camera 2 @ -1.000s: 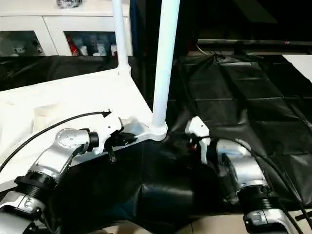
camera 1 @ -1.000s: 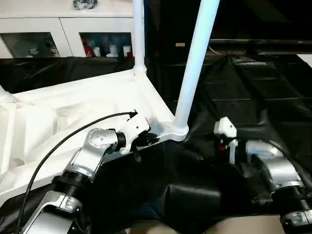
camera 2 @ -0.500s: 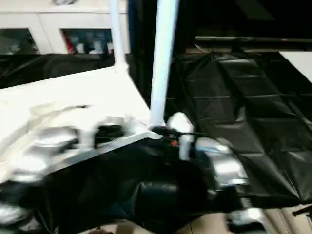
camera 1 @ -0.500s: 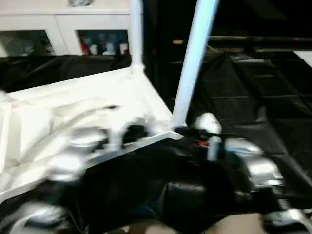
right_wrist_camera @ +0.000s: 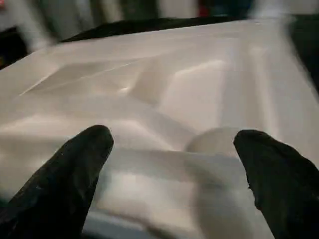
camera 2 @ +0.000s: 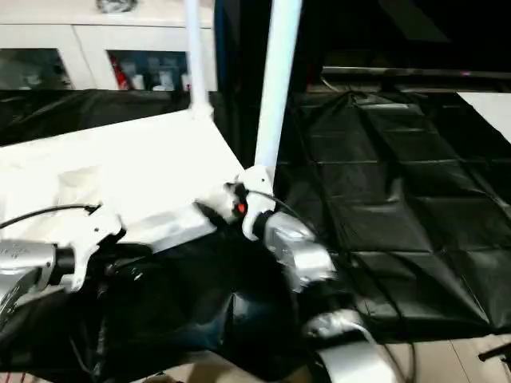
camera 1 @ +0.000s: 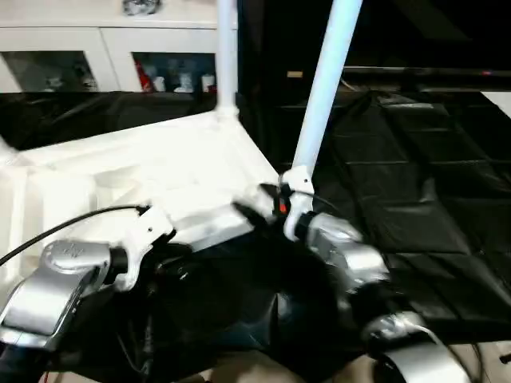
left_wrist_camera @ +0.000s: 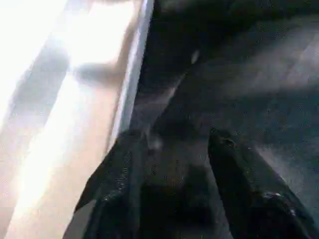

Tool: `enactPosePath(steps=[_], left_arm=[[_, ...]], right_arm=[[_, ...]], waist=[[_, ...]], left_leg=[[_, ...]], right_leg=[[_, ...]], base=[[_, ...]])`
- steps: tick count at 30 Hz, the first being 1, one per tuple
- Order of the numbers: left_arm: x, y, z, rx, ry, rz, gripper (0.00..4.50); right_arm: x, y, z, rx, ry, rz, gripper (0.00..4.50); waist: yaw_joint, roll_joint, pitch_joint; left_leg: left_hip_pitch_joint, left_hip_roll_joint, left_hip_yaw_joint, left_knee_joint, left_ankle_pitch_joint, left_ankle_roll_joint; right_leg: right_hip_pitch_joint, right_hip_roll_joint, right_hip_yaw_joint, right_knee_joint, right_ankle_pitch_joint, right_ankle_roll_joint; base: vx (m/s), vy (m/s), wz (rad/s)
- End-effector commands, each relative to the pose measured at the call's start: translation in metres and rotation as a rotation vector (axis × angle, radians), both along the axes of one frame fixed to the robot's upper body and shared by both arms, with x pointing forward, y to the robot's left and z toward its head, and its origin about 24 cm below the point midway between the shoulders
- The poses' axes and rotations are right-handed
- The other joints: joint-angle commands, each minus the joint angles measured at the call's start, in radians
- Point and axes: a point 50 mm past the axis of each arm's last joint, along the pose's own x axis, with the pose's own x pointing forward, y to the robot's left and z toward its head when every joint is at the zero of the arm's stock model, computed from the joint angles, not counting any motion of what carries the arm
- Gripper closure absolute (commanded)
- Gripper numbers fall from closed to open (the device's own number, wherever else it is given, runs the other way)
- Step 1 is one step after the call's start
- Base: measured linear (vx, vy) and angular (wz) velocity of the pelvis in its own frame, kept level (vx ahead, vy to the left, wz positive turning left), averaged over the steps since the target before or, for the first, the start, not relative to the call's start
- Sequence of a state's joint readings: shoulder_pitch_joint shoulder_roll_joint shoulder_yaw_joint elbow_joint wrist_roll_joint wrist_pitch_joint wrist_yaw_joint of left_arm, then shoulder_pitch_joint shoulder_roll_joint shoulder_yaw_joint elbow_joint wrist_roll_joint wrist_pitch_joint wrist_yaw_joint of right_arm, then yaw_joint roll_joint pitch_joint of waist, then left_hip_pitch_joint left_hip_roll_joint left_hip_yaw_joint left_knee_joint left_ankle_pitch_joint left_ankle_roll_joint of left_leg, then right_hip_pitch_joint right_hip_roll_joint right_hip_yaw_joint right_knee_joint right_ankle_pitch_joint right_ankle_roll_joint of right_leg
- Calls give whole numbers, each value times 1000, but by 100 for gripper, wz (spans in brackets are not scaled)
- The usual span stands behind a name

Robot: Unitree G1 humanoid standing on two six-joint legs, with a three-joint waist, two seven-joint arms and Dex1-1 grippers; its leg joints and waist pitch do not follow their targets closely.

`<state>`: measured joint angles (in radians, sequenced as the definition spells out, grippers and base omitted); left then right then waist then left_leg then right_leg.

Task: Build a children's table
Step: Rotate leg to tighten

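Observation:
The white tabletop (camera 1: 160, 167) lies upside down on black cloth. Two white tube legs stand upright in its corner sockets: a far leg (camera 1: 227, 56) and a near leg (camera 1: 323, 88). My right gripper (camera 1: 262, 207) sits at the near corner, just beside that leg's base. In the right wrist view its fingers (right_wrist_camera: 84, 149) stand wide open, with the tabletop's rim and a round socket (right_wrist_camera: 214, 142) between them. My left gripper (left_wrist_camera: 174, 137) hangs open over the black cloth, nothing between its fingers, a little off the tabletop's front edge (left_wrist_camera: 132, 84).
Black cloth (camera 1: 415, 175) covers the surface all around and stretches away to the right. A white glass-door cabinet (camera 1: 104, 48) stands behind the tabletop. A black cable runs along my left forearm (camera 1: 56, 279).
My left gripper has opened, let go of the tabletop's front edge and drawn back. My right arm has swung left to the near corner by the leg's base.

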<state>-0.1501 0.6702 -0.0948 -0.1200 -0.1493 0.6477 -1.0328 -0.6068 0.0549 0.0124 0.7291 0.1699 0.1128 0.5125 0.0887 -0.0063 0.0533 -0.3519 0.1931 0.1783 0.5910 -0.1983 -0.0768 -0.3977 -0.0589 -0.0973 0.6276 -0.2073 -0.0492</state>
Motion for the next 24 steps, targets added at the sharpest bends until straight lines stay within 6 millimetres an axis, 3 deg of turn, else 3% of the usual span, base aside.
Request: enactPosePath(steps=[1,3,6,15,20,24], left_arm=[[-4,0,2,22,7,-4,183],[-3,2,-1,64,0,12,166],[-2,6,-5,110,-10,20,134],[11,14,-2,165,-113,107,81],[11,15,-2,161,-146,130,43],[6,20,-3,132,-179,146,6]], right_arm=[[9,-12,0,22,21,-131,0],[13,-15,0,16,30,-202,0],[18,-21,1,13,26,-266,0],[37,-70,12,-8,1,-476,0],[40,-92,14,-42,-13,-532,0],[41,-111,16,-59,-21,-585,0]], waist=[[-6,25,-58],[-7,26,-59],[-7,24,-57],[4,25,-58],[8,21,-65],[-7,13,-67]], left_leg=[[11,46,-19,-76,-161,-15],[10,44,-17,-75,-149,-12],[8,42,-17,-74,-163,-13],[16,42,-13,-70,-192,-16],[3,38,-15,-64,-135,-7],[-12,33,-16,-59,-96,23]], right_leg=[[47,-91,75,-76,-157,-173],[47,-88,74,-72,-114,-182],[50,-89,74,-74,-127,-174],[43,-85,74,-78,-167,-163],[55,-85,71,-65,-90,-169],[65,-86,68,-61,-47,-186]], base=[[0,0,0],[0,0,0],[0,0,0],[0,0,0],[0,0,0],[0,0,0]])
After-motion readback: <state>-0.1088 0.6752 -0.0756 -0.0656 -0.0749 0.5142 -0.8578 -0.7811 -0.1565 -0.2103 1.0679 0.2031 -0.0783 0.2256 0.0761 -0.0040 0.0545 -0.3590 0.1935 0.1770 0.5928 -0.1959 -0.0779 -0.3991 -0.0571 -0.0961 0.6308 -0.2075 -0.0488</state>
